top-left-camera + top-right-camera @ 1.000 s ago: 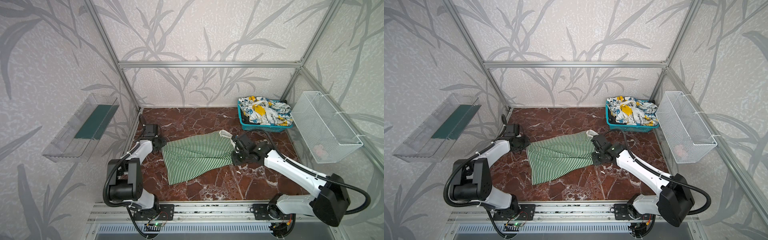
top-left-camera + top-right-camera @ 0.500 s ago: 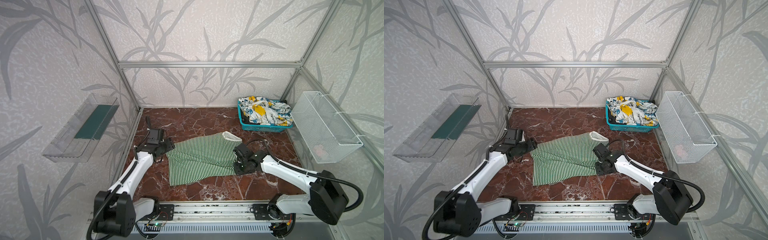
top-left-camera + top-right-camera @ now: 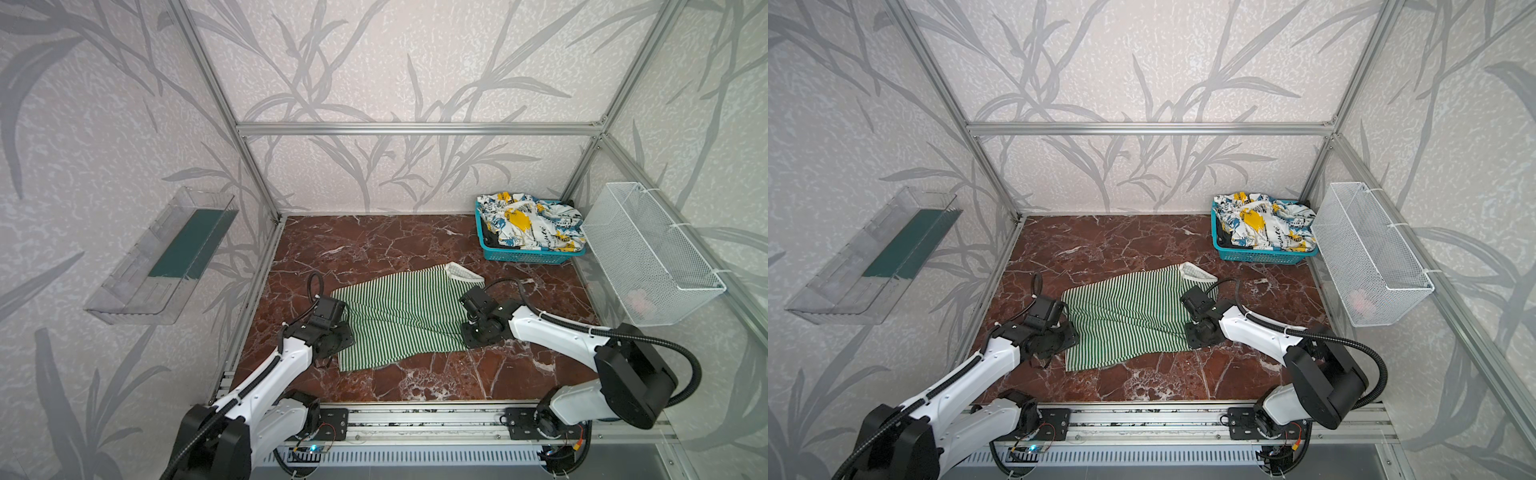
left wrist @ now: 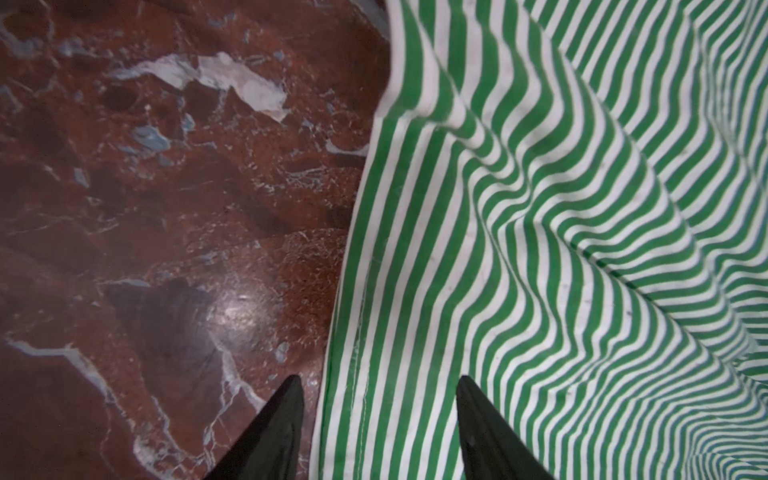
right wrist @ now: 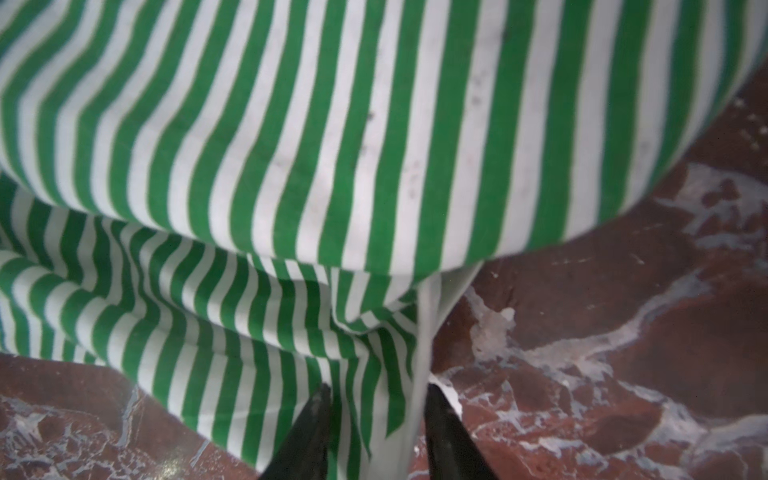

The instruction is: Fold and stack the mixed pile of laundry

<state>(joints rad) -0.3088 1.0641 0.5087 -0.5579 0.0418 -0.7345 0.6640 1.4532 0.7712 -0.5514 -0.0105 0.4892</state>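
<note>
A green-and-white striped cloth garment [image 3: 399, 316] lies spread on the red-brown marble tabletop [image 3: 374, 241], roughly at its centre, with creases running across it toward its near right corner. A pale flap [image 3: 463, 272] is turned out at its far right corner.

The left gripper [image 4: 377, 380] sits low at the garment's left edge. Its black fingers [image 4: 282, 424] stand well apart and straddle the stitched hem, one over bare marble and one over stripes, gripping nothing.

The right gripper [image 5: 376, 388] is at the near right corner. Its fingers [image 5: 444, 436] are closer together, with the striped cloth and its white edge in the gap between them. I cannot tell whether they pinch it. A rounded fold bulges just beyond.

The rest of the pile, topped by a white garment with blue, yellow and black print [image 3: 528, 224], fills a teal plastic lattice basket [image 3: 523, 254] in the far right corner. A small pinkish item [image 3: 638, 300] lies in the white wire mesh basket [image 3: 648, 257] on the right wall.

Bare marble lies open behind the striped garment and in front of it. The strip along its left edge is wide.
</note>
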